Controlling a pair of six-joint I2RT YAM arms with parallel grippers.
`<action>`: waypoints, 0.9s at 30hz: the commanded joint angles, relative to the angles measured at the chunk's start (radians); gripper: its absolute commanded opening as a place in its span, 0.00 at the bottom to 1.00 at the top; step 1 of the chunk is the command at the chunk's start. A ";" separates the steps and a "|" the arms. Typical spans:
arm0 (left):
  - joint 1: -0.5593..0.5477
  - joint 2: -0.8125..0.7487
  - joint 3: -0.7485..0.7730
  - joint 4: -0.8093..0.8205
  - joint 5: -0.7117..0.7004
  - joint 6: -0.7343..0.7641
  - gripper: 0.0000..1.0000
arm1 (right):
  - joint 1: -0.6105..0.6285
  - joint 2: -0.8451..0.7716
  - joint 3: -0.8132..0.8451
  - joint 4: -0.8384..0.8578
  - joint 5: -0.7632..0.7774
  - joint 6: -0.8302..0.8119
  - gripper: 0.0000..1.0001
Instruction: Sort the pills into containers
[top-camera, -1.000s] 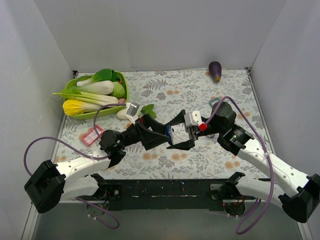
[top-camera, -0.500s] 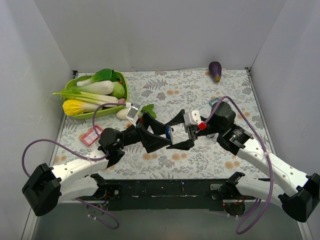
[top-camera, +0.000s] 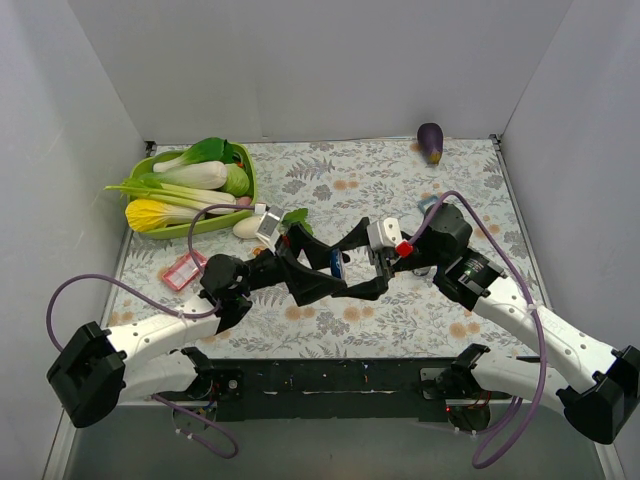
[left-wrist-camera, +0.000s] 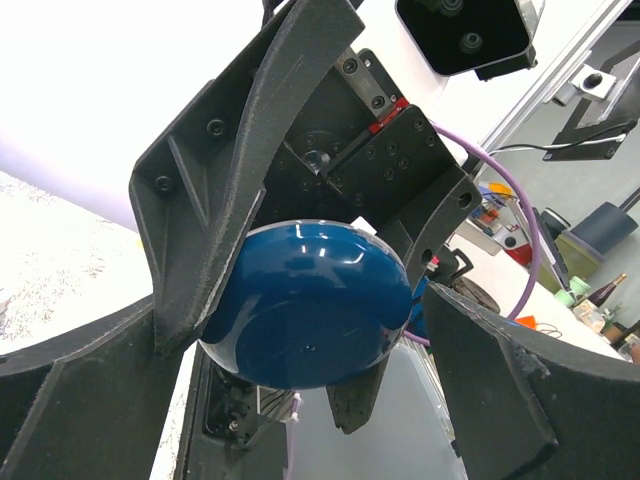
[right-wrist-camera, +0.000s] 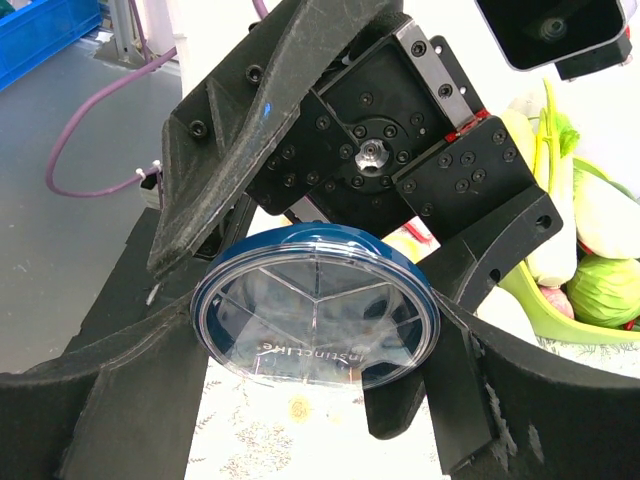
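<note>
A round blue pill case (top-camera: 337, 265) with a clear divided lid hangs above the table's middle, between both grippers. My left gripper (top-camera: 328, 272) closes on it from the left. In the left wrist view the case (left-wrist-camera: 310, 310) shows its blue underside between my fingers (left-wrist-camera: 120, 400). My right gripper (top-camera: 350, 268) closes on it from the right. In the right wrist view the clear lid (right-wrist-camera: 315, 310) faces the camera, its edges against my fingers (right-wrist-camera: 520, 420). No pills show inside. A pink rectangular tray (top-camera: 183, 270) lies at the left.
A green basket (top-camera: 245, 170) of vegetables stands at the back left, with a white vegetable (top-camera: 245, 228) and a green leaf (top-camera: 297, 218) beside it. A purple eggplant (top-camera: 430, 142) lies at the back right. A small blue item (top-camera: 428, 203) sits behind my right arm.
Both grippers stay together around the blue case. The left arm has shifted slightly and the case has stayed at the same height.
</note>
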 joint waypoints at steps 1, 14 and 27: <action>-0.016 0.011 0.044 0.071 0.009 -0.015 0.98 | 0.005 0.001 -0.005 0.030 0.030 0.021 0.37; -0.018 -0.024 -0.015 0.126 -0.018 -0.055 0.56 | 0.007 -0.019 0.003 0.016 0.034 0.008 0.82; -0.018 -0.027 -0.034 0.134 -0.052 -0.079 0.51 | 0.007 -0.022 0.023 0.043 0.002 0.018 0.96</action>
